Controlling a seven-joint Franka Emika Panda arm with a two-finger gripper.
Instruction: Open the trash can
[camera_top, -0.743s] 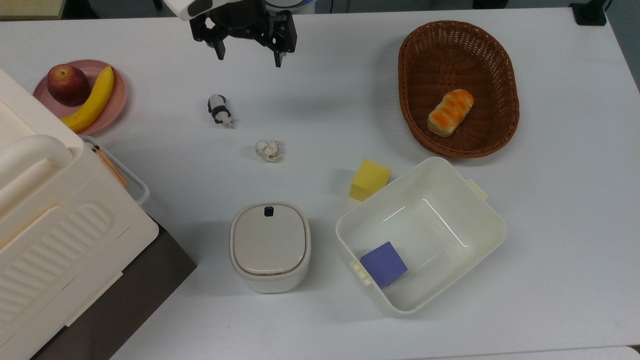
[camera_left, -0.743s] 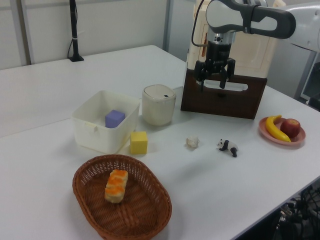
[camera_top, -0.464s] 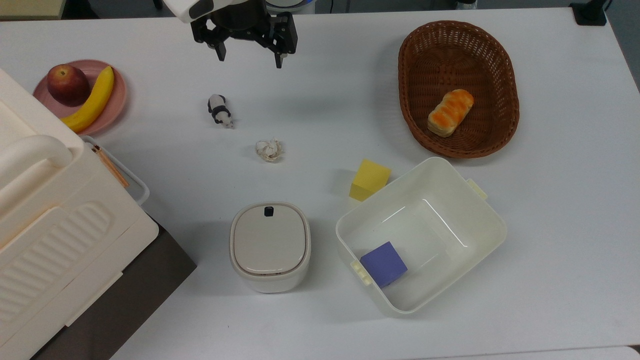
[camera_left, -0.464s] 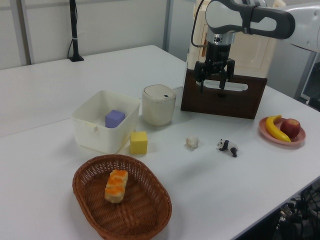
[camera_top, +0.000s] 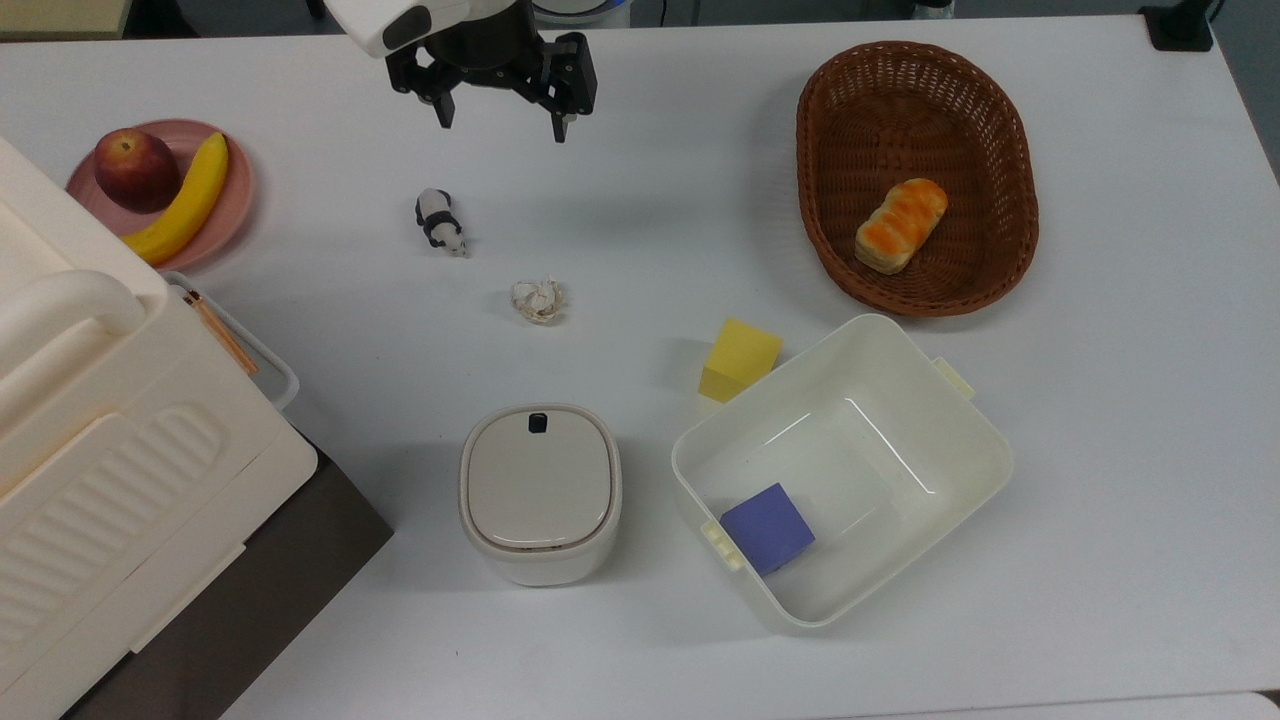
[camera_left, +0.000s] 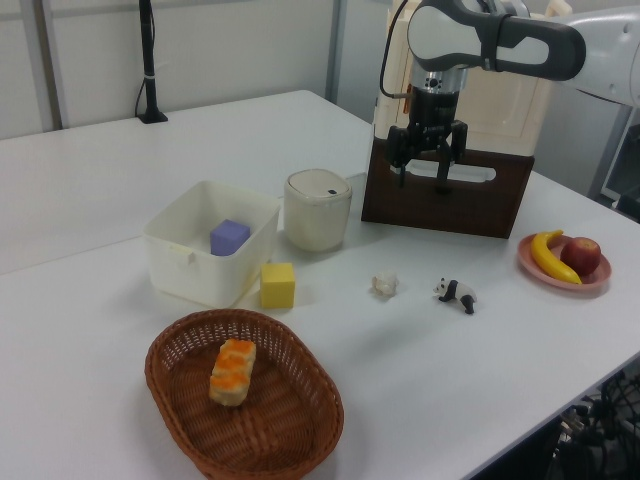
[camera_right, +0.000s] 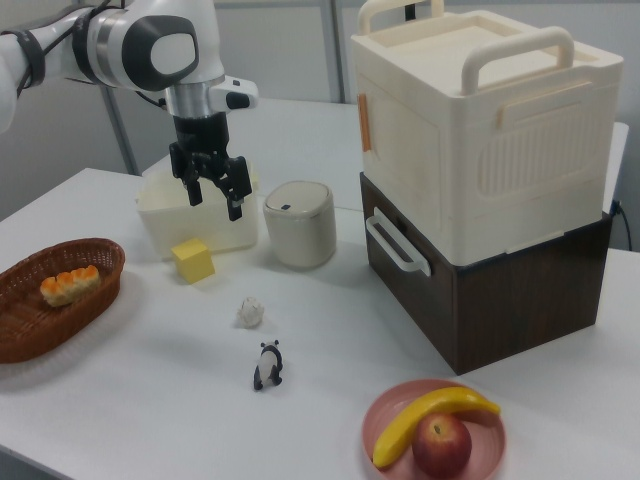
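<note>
Hovering above the white table (camera_top: 640, 200), the gripper (camera_top: 500, 118) is pointing its two black fingers downward with a wide gap between them, holding nothing. It is hanging near the top view's upper edge, well apart from the trash can (camera_top: 540, 493). That can is standing upright between the big cream box (camera_top: 110, 450) on the top view's left and the open white tub (camera_top: 842, 470) on the top view's right (its flat lid is lying shut, the small black button (camera_top: 537, 422) facing the arm). A panda toy (camera_top: 440, 222) and a crumpled paper ball (camera_top: 538, 299) are lying between gripper and can. A yellow block (camera_top: 740, 359) is sitting just beside the tub, and a purple block (camera_top: 767, 527) is resting inside it.
</note>
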